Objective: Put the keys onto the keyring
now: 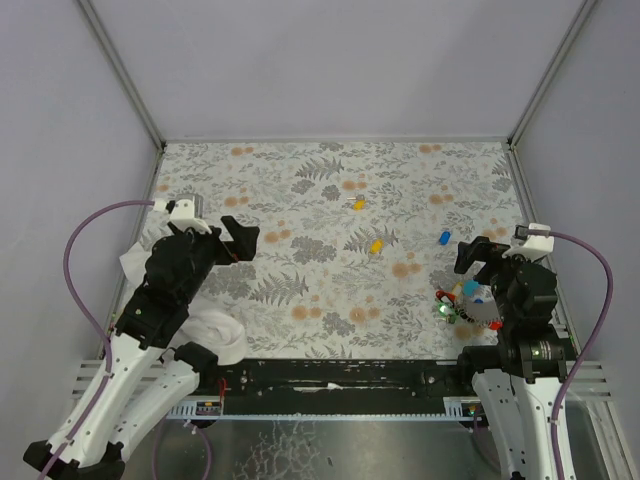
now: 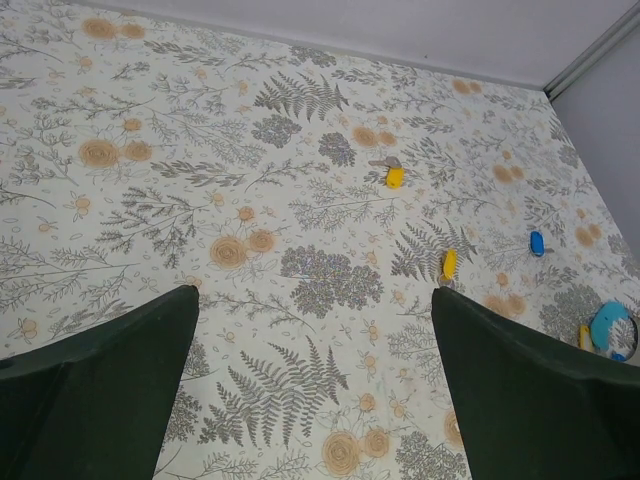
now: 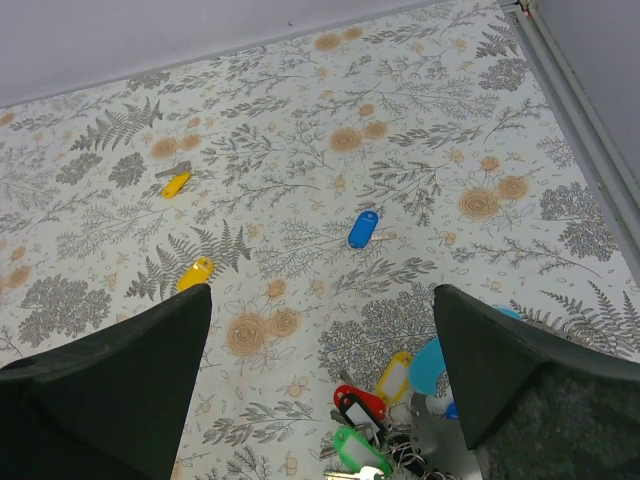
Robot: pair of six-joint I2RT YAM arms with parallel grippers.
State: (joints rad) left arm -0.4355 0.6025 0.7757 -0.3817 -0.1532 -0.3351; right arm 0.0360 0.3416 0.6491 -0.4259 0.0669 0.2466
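Left hand and right hand hang open and empty above the floral worktop. The keyring lies in a heap of tagged keys just under the right hand. Far yellow key, near yellow key and blue key lie loose, well apart. Likely first step: the right hand pinches the flat blue key by its plastic head, descending squarely so it doesn't skid.
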